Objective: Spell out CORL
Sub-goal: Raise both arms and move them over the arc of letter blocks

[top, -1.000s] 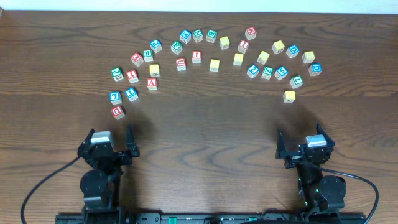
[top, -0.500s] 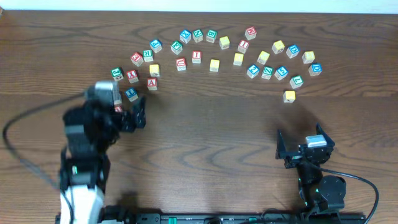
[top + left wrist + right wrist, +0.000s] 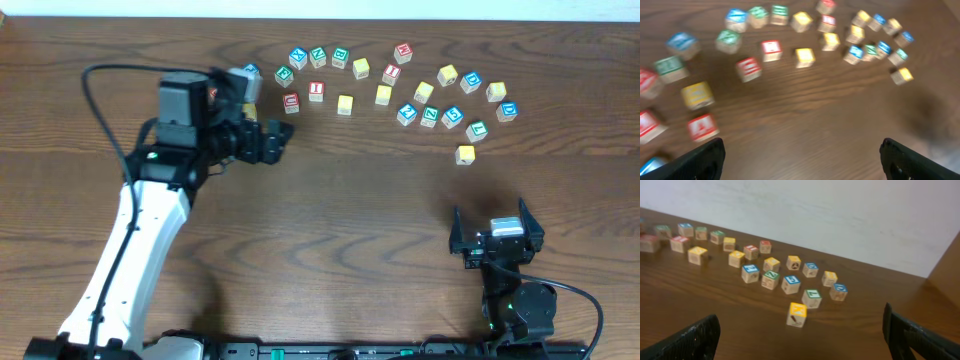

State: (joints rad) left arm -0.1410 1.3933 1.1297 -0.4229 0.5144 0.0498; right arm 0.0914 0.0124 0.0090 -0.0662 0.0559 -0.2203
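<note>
Several lettered wooden blocks with red, blue, green and yellow faces lie in an arc (image 3: pixel 345 104) across the far half of the table; most letters are too small or blurred to read. My left gripper (image 3: pixel 277 140) is stretched out to the left part of the arc, open, just in front of a red block (image 3: pixel 291 102). In the left wrist view that gripper (image 3: pixel 802 160) has nothing between its fingers, and the red block (image 3: pixel 748 68) and a red A block (image 3: pixel 703 127) lie ahead. My right gripper (image 3: pixel 491 215) stands open and empty at the near right; in its wrist view the right gripper (image 3: pixel 800 340) faces a yellow block (image 3: pixel 797 314).
The brown wooden table (image 3: pixel 340 220) is bare between the arc and the arm bases. A lone yellow block (image 3: pixel 465 154) lies nearest my right arm. A white wall (image 3: pixel 840 215) runs behind the table's far edge.
My left arm has swung up from its rest spot at the near left to the left end of the block arc, then rightward. The right arm has not moved.
</note>
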